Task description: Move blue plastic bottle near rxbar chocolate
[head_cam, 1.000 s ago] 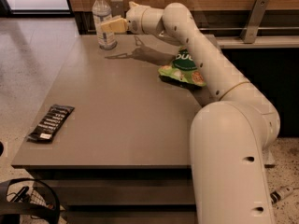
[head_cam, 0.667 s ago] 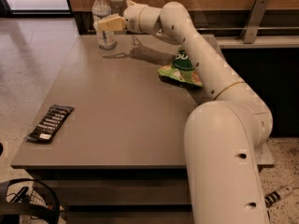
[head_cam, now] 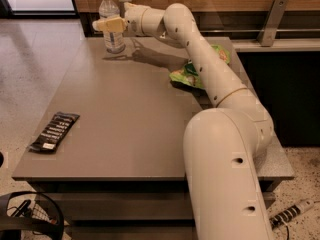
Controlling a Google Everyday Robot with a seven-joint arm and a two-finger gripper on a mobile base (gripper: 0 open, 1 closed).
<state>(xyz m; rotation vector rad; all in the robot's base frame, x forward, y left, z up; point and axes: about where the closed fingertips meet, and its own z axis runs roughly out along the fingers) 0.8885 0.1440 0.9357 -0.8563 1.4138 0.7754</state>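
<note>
The blue plastic bottle [head_cam: 112, 11] stands upright at the table's far left corner. It is clear, with a white cap and a pale label. My gripper [head_cam: 108, 24] is at the bottle's mid-height, and its yellowish front part crosses in front of the label. The arm reaches to it from the lower right, across the table. The rxbar chocolate [head_cam: 54, 131], a flat black wrapper with white lettering, lies near the table's front left edge, far from the bottle.
A green chip bag [head_cam: 186, 75] lies at the right of the grey table [head_cam: 125, 114], partly behind my arm. A wooden wall and a metal rail [head_cam: 272, 21] run behind the table. A power strip [head_cam: 292, 214] lies on the floor at lower right.
My gripper has moved a little to the left, further across the front of the bottle. The bottle, the bar and the bag have stayed where they were.
</note>
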